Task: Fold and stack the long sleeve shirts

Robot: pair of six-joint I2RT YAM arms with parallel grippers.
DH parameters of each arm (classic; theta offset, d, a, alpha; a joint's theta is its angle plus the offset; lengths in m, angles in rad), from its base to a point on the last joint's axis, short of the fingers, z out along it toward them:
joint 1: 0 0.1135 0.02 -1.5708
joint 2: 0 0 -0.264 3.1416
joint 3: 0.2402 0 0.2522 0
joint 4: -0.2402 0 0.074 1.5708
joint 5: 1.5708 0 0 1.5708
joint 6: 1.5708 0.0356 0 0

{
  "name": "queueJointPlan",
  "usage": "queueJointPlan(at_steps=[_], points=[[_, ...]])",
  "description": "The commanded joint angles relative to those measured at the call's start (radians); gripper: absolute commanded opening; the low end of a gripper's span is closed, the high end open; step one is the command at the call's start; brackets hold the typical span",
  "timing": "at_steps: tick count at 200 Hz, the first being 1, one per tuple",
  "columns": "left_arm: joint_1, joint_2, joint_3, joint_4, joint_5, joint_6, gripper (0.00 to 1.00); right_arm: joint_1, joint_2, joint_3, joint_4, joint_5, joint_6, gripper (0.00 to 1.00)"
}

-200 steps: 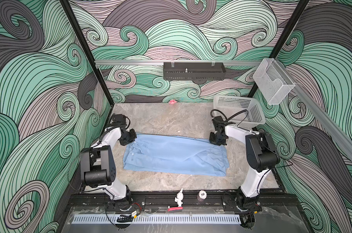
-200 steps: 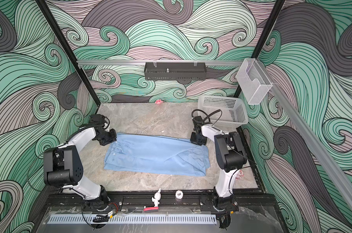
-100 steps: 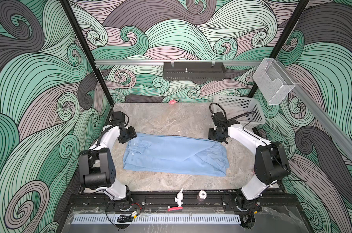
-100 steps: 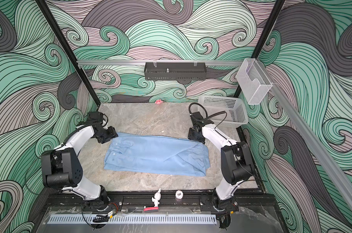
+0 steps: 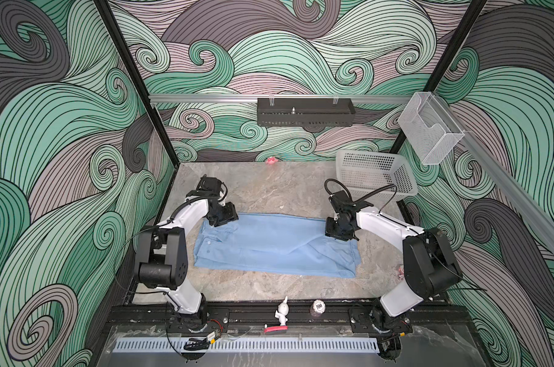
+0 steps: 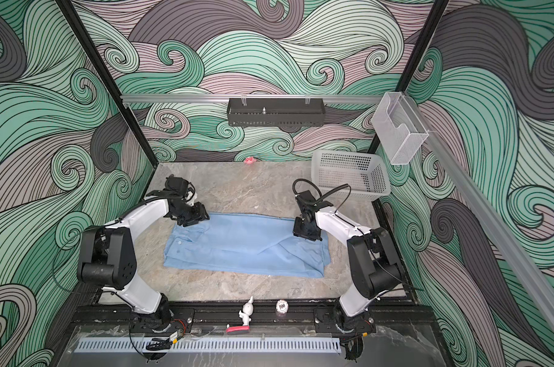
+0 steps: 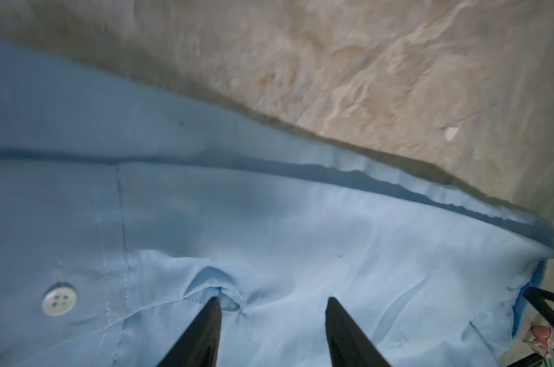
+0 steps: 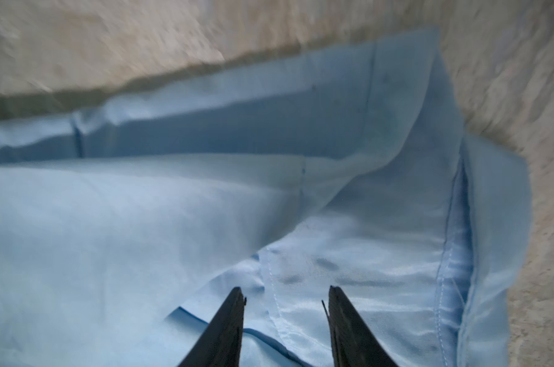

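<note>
Left gripper (image 7: 272, 302) agape, low over shirt (image 5: 275, 248)

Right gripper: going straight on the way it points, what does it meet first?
Probably the light blue shirt: the right gripper points down at it, jaws apart, fabric directly ahead. Whether it touches is unclear.

- both top views are bright and evenly lit from above, sharp across the marble tabletop (image 5: 269, 190).
- only short, soft shadows lie under the arms and along the light blue shirt (image 5: 275, 248).
- the left wrist view is soft, with a dim shadow patch on the cloth beside the white button (image 7: 59, 301); the far tabletop is smeared.
- the right wrist view is blurrier, with a pale sheen on the nearest folds.
</note>
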Motion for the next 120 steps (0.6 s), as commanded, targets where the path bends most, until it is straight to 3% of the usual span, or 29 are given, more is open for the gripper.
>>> queueJointPlan(at_steps=[1,46,120], points=[[0.01,-0.019,-0.042,0.014,0.027,-0.087,0.57,0.004,-0.022,-0.059,0.021,-0.038,0.048,0.45],[0.032,0.002,-0.147,0.047,0.021,-0.165,0.58,0.001,0.088,-0.057,0.056,0.005,0.027,0.44],[0.053,-0.055,-0.356,0.186,0.101,-0.321,0.58,0.002,0.374,0.375,0.044,0.031,-0.251,0.43]])
